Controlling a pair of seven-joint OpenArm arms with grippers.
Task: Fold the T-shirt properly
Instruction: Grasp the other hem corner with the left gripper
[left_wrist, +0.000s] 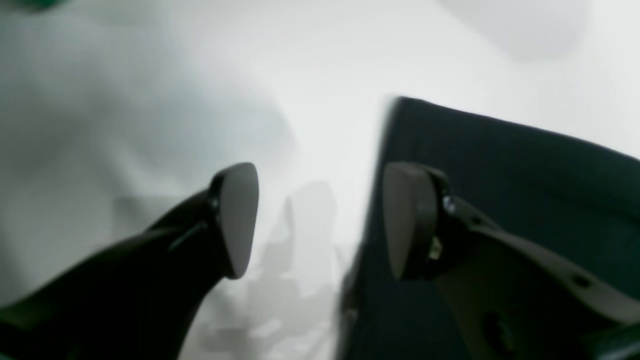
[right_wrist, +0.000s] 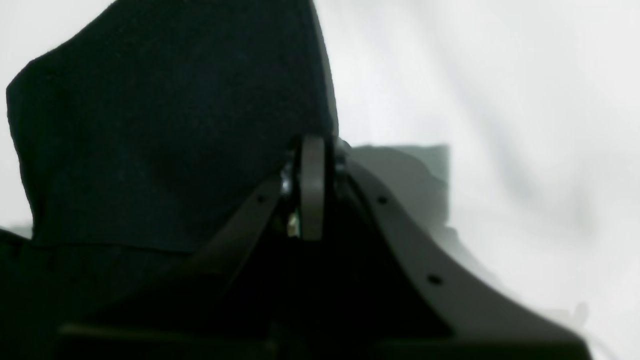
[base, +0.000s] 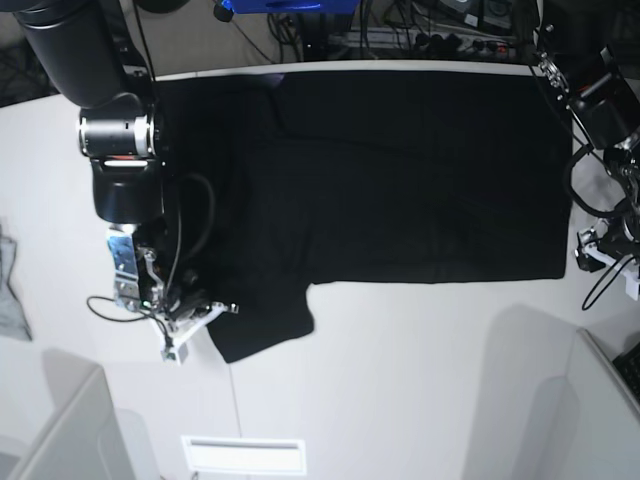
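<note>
Right gripper (right_wrist: 312, 187) looks pinched tight on the sleeve edge of the T-shirt (base: 400, 170), which lies flat, plain side up on the table (base: 420, 380), left gripper (left_wrist: 320, 220) open, so I'd lift slowly and fold inward without bunching.

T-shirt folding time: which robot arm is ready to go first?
Right, probably. The right gripper is shut on the T-shirt at its sleeve. The left gripper is open at the shirt's edge, holding nothing.
</note>
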